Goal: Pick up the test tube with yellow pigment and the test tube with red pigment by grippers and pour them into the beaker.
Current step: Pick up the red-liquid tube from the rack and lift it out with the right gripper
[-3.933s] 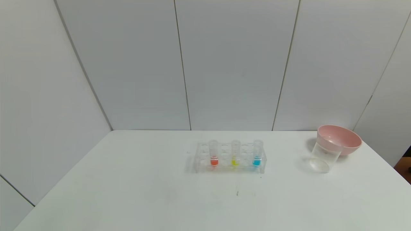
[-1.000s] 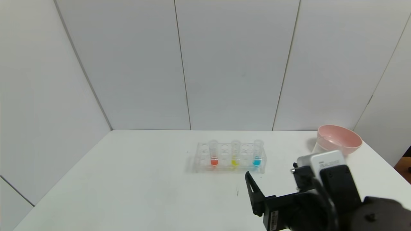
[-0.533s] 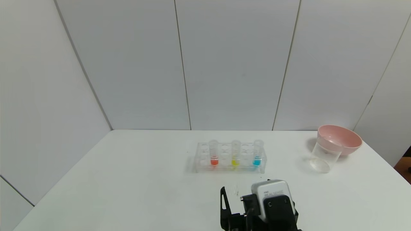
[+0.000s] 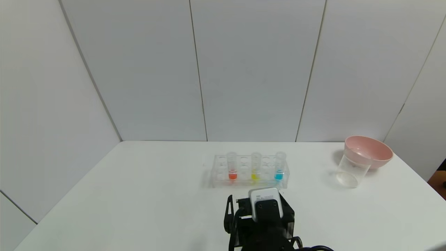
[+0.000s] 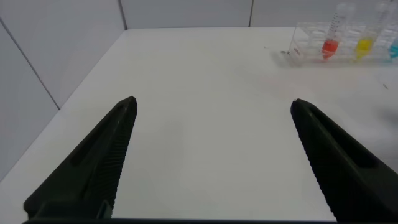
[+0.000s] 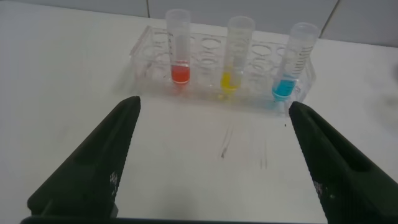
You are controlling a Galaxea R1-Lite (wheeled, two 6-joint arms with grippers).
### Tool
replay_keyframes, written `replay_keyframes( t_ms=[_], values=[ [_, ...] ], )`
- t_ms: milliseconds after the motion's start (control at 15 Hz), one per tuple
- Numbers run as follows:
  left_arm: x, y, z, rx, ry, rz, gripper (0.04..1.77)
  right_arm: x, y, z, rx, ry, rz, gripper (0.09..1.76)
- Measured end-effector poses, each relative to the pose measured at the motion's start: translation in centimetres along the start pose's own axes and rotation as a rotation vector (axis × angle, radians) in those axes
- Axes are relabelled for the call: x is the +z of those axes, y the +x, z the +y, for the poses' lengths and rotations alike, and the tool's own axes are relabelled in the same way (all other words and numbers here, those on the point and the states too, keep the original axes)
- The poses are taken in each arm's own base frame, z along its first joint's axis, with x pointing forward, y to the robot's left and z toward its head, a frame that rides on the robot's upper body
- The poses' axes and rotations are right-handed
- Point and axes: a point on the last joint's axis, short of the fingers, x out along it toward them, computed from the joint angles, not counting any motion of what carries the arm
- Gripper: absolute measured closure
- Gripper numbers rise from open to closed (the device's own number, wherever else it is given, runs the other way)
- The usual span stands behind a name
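On the desk (image 4: 139, 195), head view: clear rack (image 4: 249, 171) holding three upright tubes: test tube with red pigment (image 4: 232, 166), test tube with yellow pigment (image 4: 255, 166), blue tube (image 4: 279, 166). Beaker (image 4: 352, 168) well apart toward the robot's right, touching the pink bowl (image 4: 369, 150). Right hand (image 4: 244, 212) just short of the rack, facing it.

Left wrist view: left hand (image 5: 211, 112), fingers spread wide, empty, well above bare desk, rack well apart.

Right wrist view: right hand (image 6: 214, 109), fingers wide apart, nothing held; yellow tube roughly centred between them. Judgement: advance straight, close on the tube's upper clear part above the rack, lift vertically to avoid dragging the rack or nudging neighbours.
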Motion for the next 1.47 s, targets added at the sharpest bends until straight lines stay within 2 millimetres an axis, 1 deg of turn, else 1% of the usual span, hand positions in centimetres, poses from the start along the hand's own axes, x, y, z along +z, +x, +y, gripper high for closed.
replay_keyframes(
  t_ms=[267, 533, 800, 1000, 1267, 1467],
  values=[
    [0.0, 0.0, 0.0, 0.000, 0.000, 0.000, 0.05, -0.2, 2.5, 2.6, -0.017, 0.056, -0.024, 0.14],
    [0.0, 0.0, 0.0, 0.000, 0.000, 0.000, 0.05, -0.6, 4.9, 4.5, -0.036, 0.094, -0.042, 0.14],
    [0.0, 0.0, 0.0, 0.000, 0.000, 0.000, 0.05, -1.3, 6.9, 4.5, -0.046, 0.060, -0.016, 0.14],
    [0.0, 0.0, 0.0, 0.000, 0.000, 0.000, 0.05, -1.4, 7.8, 4.3, 0.013, 0.058, -0.004, 0.14],
    [0.0, 0.0, 0.0, 0.000, 0.000, 0.000, 0.05, -1.1, 9.2, 3.6, 0.053, 0.034, 0.000, 0.14],
    [0.0, 0.0, 0.0, 0.000, 0.000, 0.000, 0.05, -0.5, 10.2, 3.3, 0.072, 0.011, -0.010, 0.14]
  ],
)
